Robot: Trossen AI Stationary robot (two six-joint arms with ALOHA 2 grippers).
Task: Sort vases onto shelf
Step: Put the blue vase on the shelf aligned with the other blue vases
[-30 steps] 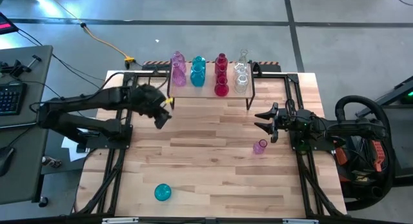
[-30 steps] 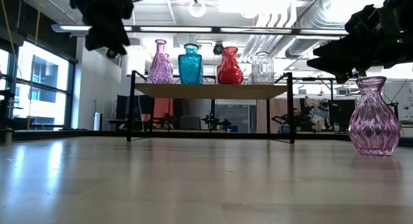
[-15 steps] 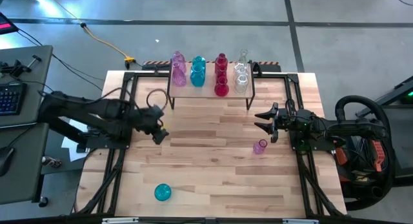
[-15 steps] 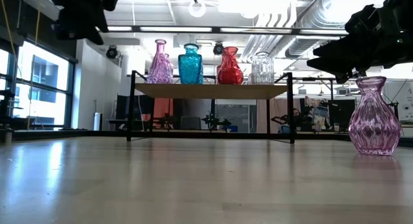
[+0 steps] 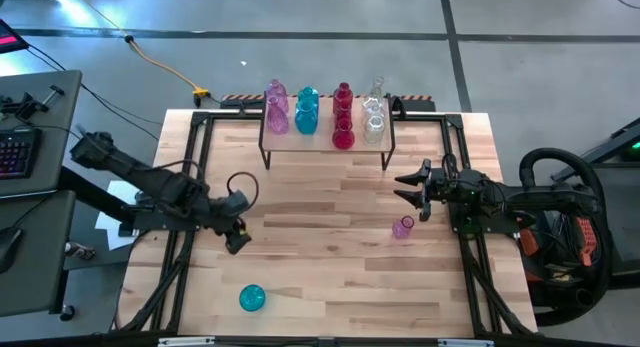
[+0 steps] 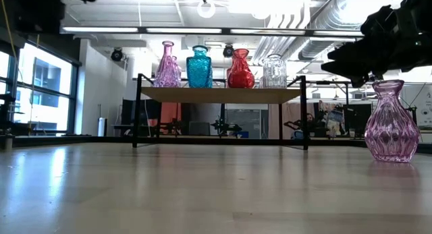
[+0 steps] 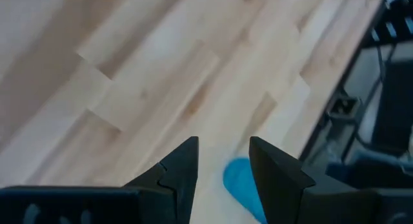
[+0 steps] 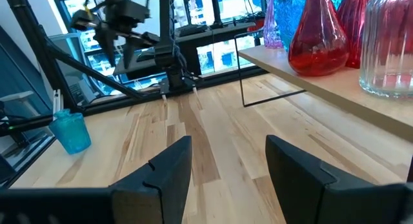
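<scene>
the shelf (image 5: 325, 139) at the far side of the table (image 5: 330, 257) already carries pink, teal, red and clear vases. two are left on the table: a teal vase (image 5: 252, 298) near the front edge and a pink vase (image 5: 403, 227) just beside the right pincer (image 5: 404, 184). the left pincer (image 5: 236, 239) hangs over the table's left side, empty, its fingers a narrow gap apart, with the teal vase showing between them in its wrist view. the right pincer is empty too, fingers apart. the vases look like thin ribbed glass: light, stiff, slippery and breakable. a gentle hold on the narrow neck, or low across the belly, seems safest.
</scene>
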